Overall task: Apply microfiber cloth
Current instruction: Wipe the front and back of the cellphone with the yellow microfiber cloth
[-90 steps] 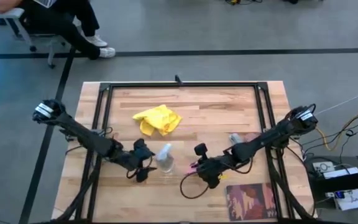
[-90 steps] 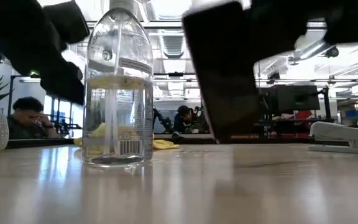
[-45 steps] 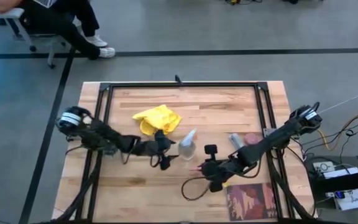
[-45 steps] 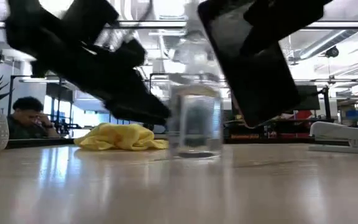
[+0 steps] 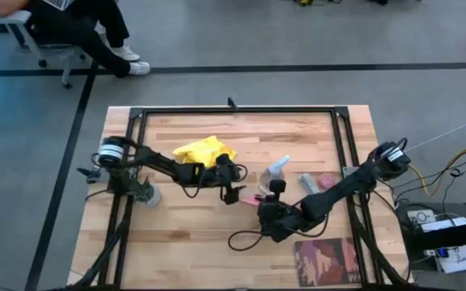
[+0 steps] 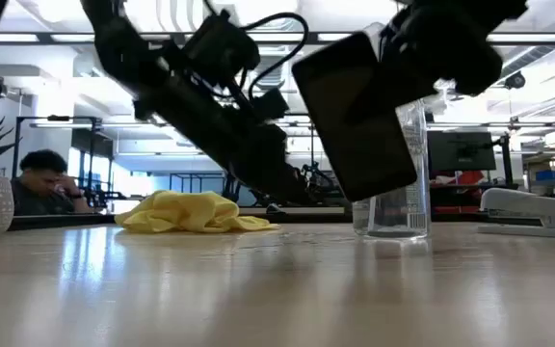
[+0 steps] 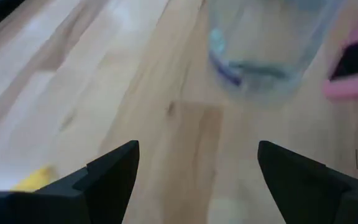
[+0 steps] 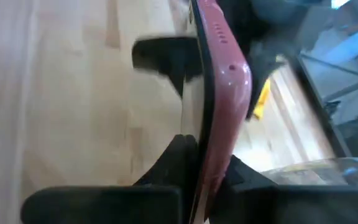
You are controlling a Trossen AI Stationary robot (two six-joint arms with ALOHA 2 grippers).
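The yellow microfiber cloth [image 5: 205, 151] lies crumpled on the table left of centre, also seen in the low view [image 6: 191, 212]. My left gripper [image 5: 235, 191] stands open just right of the cloth and touches nothing. The clear spray bottle [image 5: 277, 169] stands upright ahead of its fingers [image 7: 263, 43]. My right gripper [image 5: 267, 202] is shut on a black phone in a pink case [image 6: 359, 116], held above the table near the bottle. My right gripper pinches the phone between its two fingers, one finger [image 8: 163, 53] on the dark face and the other behind the pink case [image 8: 219, 93]. It has the phone by its upper end [image 6: 393, 58]. The phone hangs tilted below the fingers, clear of the table.
A potted plant [image 5: 144, 192] stands at the table's left. A stapler [image 6: 538, 212] and a small pink thing [image 5: 328, 179] lie right of the bottle. A dark red mat [image 5: 326, 260] is at the near right, with a cable loop [image 5: 245, 238] beside it. A person [image 6: 46, 183] sits beyond the table.
My left gripper has swept from the near centre toward the table's right and far edges. The spray bottle has gone the same way, tipped midway, and now stands upright clear of the open fingers. The phone in my right gripper has changed its tilt.
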